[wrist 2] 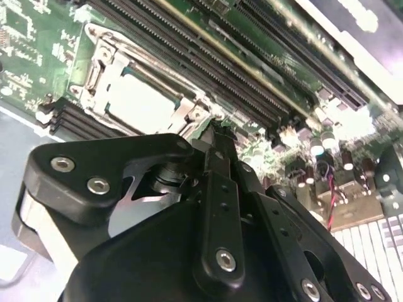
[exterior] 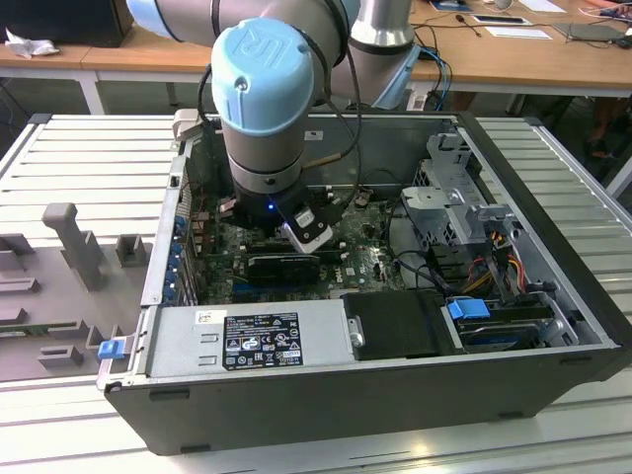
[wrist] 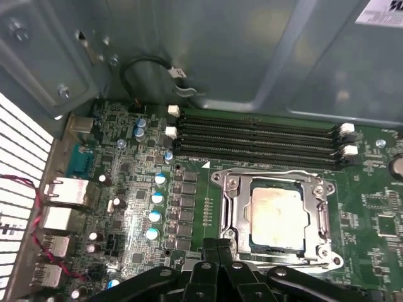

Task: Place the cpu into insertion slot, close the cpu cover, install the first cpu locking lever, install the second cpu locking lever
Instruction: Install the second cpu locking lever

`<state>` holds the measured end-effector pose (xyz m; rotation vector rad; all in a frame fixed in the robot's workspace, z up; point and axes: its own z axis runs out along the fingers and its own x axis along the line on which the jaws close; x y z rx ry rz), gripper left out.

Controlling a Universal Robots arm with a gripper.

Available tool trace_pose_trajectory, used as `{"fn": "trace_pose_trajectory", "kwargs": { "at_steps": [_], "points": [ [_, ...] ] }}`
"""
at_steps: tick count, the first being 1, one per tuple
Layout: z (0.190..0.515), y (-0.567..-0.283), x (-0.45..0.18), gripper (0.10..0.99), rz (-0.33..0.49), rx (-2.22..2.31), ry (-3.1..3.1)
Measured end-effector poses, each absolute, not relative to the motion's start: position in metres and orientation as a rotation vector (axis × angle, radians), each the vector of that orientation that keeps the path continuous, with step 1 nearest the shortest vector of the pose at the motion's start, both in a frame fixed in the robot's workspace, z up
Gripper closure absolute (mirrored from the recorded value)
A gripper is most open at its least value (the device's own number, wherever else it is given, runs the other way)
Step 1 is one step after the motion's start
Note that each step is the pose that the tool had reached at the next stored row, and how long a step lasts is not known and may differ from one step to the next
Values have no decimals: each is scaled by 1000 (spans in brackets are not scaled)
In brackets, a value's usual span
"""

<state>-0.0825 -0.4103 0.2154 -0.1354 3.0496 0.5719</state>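
The cpu (wrist: 277, 214) (wrist 2: 135, 100), a pale silver square, lies flat in the insertion slot, whose dark frame (wrist: 277, 250) just shows along one side of it. The cpu cover (wrist: 236, 207) (wrist 2: 182, 110), a silver frame, is folded down flat around it. A thin wire locking lever (wrist: 271, 171) runs along the socket's side nearest the memory slots, and another (wrist: 329, 217) runs along the opposite side. My gripper (wrist: 218, 248) (wrist 2: 217, 135) has its black fingers pressed together at a corner of the socket. In the exterior view the gripper (exterior: 269, 225) reaches down inside the computer case.
Long black memory slots (wrist: 252, 132) run beside the socket. A black expansion card (exterior: 281, 265), the power supply (exterior: 247, 336), a drive cage (exterior: 454, 197) and loose cables (exterior: 494, 257) crowd the case. Blue-topped capacitors (wrist: 154, 217) stand near the gripper.
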Motion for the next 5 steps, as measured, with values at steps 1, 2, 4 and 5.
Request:
{"fn": "trace_pose_trajectory", "kwargs": {
  "at_steps": [1, 2, 4, 5],
  "points": [
    [218, -410, -83, 980, 572, -135, 3050],
    [220, -410, -83, 980, 572, -135, 3050],
    [221, -410, -82, 980, 573, -135, 3050],
    [221, -410, -82, 980, 573, -135, 3050]
  ]
}}
